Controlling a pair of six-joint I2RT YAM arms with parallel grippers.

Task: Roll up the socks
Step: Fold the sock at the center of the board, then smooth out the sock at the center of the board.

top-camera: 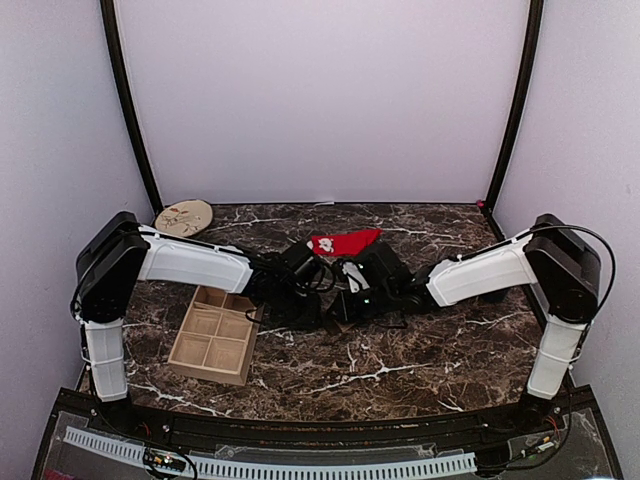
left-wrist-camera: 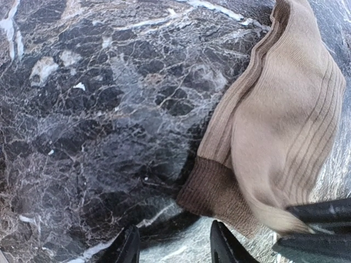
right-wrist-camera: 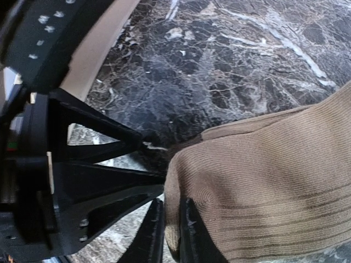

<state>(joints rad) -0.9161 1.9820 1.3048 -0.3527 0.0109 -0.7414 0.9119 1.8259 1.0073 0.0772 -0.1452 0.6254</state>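
The tan-brown sock (left-wrist-camera: 279, 126) lies bunched on the dark marble, its darker ribbed cuff (left-wrist-camera: 216, 192) towards my left gripper. My left gripper (left-wrist-camera: 174, 230) stands open just short of that cuff, with only marble between its fingers. My right gripper (right-wrist-camera: 173, 207) is shut on a folded edge of the tan sock (right-wrist-camera: 263, 181); its black fingers (left-wrist-camera: 318, 211) show at the lower right of the left wrist view. In the top view both grippers meet mid-table, left gripper (top-camera: 300, 298) and right gripper (top-camera: 348, 300), hiding the tan sock. The red sock (top-camera: 345, 242) with a small white patch lies just behind them.
A wooden compartment tray (top-camera: 213, 335) sits at the left front, under the left forearm. A round tan disc (top-camera: 183, 216) lies at the back left corner. Pale walls close off the table at the back and both sides.
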